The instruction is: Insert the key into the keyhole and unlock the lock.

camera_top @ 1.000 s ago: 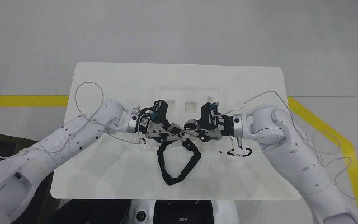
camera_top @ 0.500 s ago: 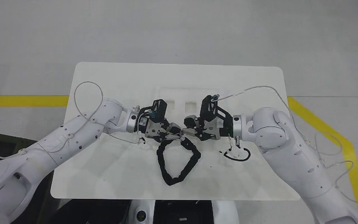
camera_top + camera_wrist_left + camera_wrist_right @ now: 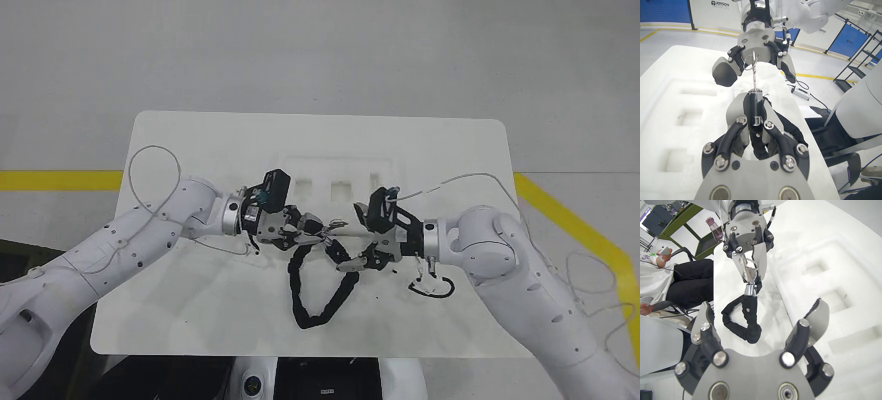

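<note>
Backing away from the lock (image 3: 755, 100), the right pincer (image 3: 343, 245) has let go of the key (image 3: 754, 75) and now gapes wide just beyond its ring (image 3: 748, 62). The key stands in the keyhole (image 3: 755, 91), with only its tip in, though whether it has turned is hard to judge. The left pincer (image 3: 753, 105) clamps the lock's black-and-chrome barrel above the white surface (image 3: 180, 150), and the black sleeved chain (image 3: 315, 295) loops down onto it.

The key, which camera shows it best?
The left wrist view: the key shows its whole length in profile, tip in the chrome end of the lock. The right wrist view sees it nearly end-on and foreshortened; the top view shows a tiny sliver.
</note>
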Motion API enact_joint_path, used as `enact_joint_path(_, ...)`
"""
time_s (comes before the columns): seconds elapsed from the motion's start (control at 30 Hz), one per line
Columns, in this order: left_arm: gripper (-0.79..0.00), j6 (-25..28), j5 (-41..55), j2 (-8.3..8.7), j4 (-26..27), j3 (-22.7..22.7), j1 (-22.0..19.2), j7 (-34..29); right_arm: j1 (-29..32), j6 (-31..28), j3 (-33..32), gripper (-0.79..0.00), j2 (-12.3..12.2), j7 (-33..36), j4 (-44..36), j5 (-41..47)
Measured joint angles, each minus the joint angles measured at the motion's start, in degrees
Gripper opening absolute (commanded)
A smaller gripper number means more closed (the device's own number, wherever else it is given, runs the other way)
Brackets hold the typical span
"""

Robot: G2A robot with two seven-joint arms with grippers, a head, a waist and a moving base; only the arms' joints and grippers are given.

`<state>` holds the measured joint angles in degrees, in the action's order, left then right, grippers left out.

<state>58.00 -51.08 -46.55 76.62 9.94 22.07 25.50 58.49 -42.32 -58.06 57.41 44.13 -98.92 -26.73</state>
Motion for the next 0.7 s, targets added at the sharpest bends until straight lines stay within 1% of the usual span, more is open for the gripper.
enact_joint_path(0.03,-0.785,0.00,-0.14,0.05,-0.01,-0.02,-0.11,0.23,-0.16,0.00,0.55,-0.443,0.12,-0.23,0.16,-0.35)
enact_joint_path(0.07,-0.785,0.00,-0.25,0.09,-0.06,-0.04,-0.18,0.42,-0.34,0.00,1.11,-0.536,0.24,-0.49,0.36,-0.64)
enact_joint_path(0.1,-0.785,0.00,-0.29,0.13,-0.22,-0.05,-0.25,0.66,-0.63,0.09,1.92,-0.785,0.41,-0.58,0.76,-1.07)
enact_joint_path(0.23,-0.785,0.00,0.07,0.29,-1.02,0.25,-0.25,1.67,-1.87,0.69,4.14,-0.785,0.88,0.13,2.17,-1.65)
enact_joint_path(0.47,-0.785,0.00,0.04,0.67,-1.42,0.84,0.24,3.05,-3.02,1.53,5.80,-0.785,1.24,0.83,3.06,-2.28)
enact_joint_path(0.63,-0.785,0.00,0.05,1.04,-2.42,1.48,0.64,3.52,-3.20,3.22,5.83,-0.785,1.05,3.42,3.05,-2.51)
enact_joint_path(0.7,-0.785,0.00,0.27,1.23,-3.04,2.06,0.86,3.47,-3.02,4.11,5.78,-0.785,0.84,5.67,2.85,-1.54)
